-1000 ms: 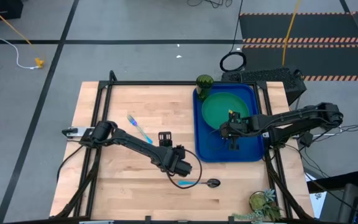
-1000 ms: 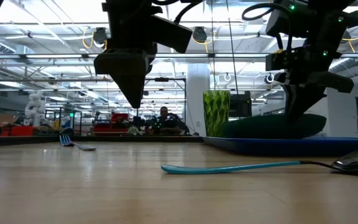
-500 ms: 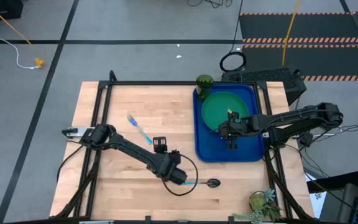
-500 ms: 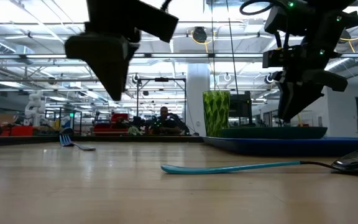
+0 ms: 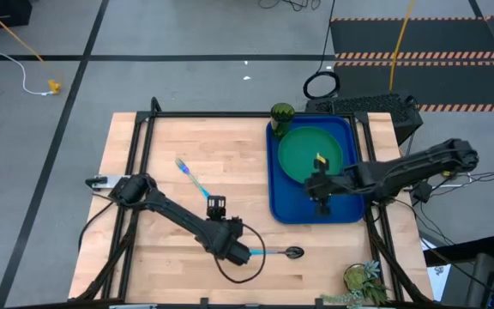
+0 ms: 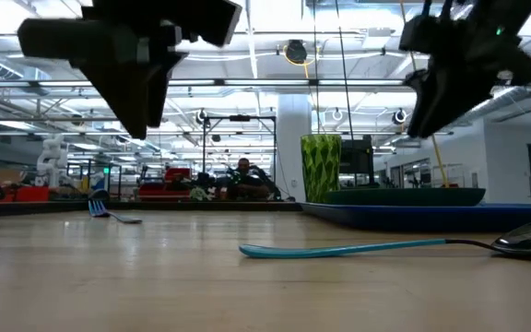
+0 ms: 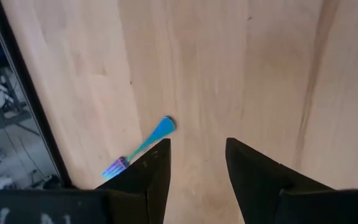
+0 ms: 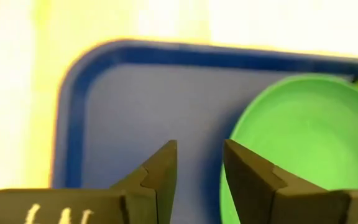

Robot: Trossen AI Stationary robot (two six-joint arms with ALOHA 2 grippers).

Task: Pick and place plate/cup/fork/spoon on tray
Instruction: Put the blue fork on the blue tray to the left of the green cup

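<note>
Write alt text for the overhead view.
A green plate lies on a blue tray at the table's right, the right tool open above the tray. The left tool hovers near the fork's handle end; the spoon lies apart on the wood.

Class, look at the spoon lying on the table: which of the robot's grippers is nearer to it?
Left. The left gripper hovers near the fork's handle end; the right gripper is farther off, over the tray.
</note>
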